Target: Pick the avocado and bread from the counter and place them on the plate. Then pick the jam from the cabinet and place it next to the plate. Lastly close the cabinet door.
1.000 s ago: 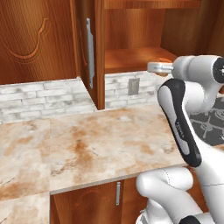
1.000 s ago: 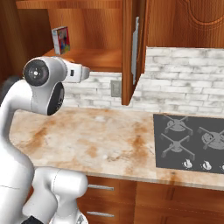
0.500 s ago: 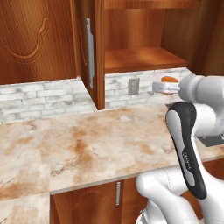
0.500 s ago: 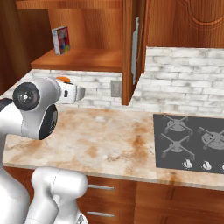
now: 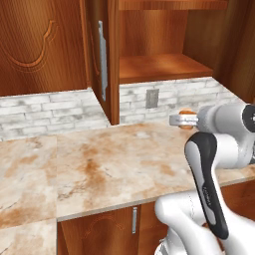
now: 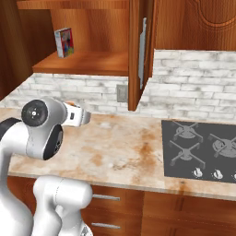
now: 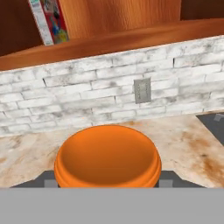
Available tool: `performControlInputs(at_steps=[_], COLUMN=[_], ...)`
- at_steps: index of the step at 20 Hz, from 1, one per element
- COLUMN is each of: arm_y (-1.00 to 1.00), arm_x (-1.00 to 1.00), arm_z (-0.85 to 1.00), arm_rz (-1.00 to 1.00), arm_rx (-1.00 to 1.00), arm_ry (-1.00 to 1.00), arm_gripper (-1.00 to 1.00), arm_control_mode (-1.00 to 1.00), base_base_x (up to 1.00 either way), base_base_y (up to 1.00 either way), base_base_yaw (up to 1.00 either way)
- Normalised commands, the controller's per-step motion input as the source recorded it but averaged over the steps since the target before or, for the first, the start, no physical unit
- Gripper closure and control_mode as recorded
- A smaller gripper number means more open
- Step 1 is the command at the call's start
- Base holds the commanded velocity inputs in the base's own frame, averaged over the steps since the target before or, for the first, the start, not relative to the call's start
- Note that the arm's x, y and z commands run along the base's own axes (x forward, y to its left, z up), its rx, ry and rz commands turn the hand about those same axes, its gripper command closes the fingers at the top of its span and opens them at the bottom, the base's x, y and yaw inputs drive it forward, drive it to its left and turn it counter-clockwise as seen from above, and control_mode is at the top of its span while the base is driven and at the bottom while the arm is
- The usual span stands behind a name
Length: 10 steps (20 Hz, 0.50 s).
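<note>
My gripper (image 7: pixel 107 183) is shut on the jam (image 7: pixel 107 154), a jar with a bright orange lid that sits between the dark fingertips (image 7: pixel 49 181). From the left base camera the gripper (image 5: pixel 178 120) hangs over the back right of the counter (image 5: pixel 99 164), with the orange jam lid (image 5: pixel 187 113) just showing. The right base camera has the gripper (image 6: pixel 85 118) at the left. The cabinet (image 5: pixel 159 67) stands open, and its cabinet door (image 5: pixel 103 60) is swung out edge-on. The plate, avocado and bread are out of view.
A colourful box (image 6: pixel 64 42) stands on the cabinet shelf. A wall socket (image 5: pixel 152 98) is set in the white brick backsplash. At the right a black cooktop (image 6: pixel 203 150) lies in the counter. Drawers with silver handles (image 6: pixel 106 197) sit below.
The gripper has come down with the jam from shelf height to just above the counter. The arm's elbow has dropped with it.
</note>
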Motion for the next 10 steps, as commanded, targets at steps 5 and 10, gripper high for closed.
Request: performControlInputs(at_steps=[5, 10], arm_y=[0.02, 0.02], arm_x=[0.00, 0.00], arm_z=[-0.50, -0.45], arm_rz=[0.00, 0.00], arm_rx=[0.00, 0.00], arm_ry=[0.09, 0.04], arm_gripper=[1.00, 1.00], arm_control_mode=[-1.00, -1.00], base_base_x=[0.00, 0.00], base_base_y=[0.00, 0.00], base_base_yaw=[0.00, 0.00])
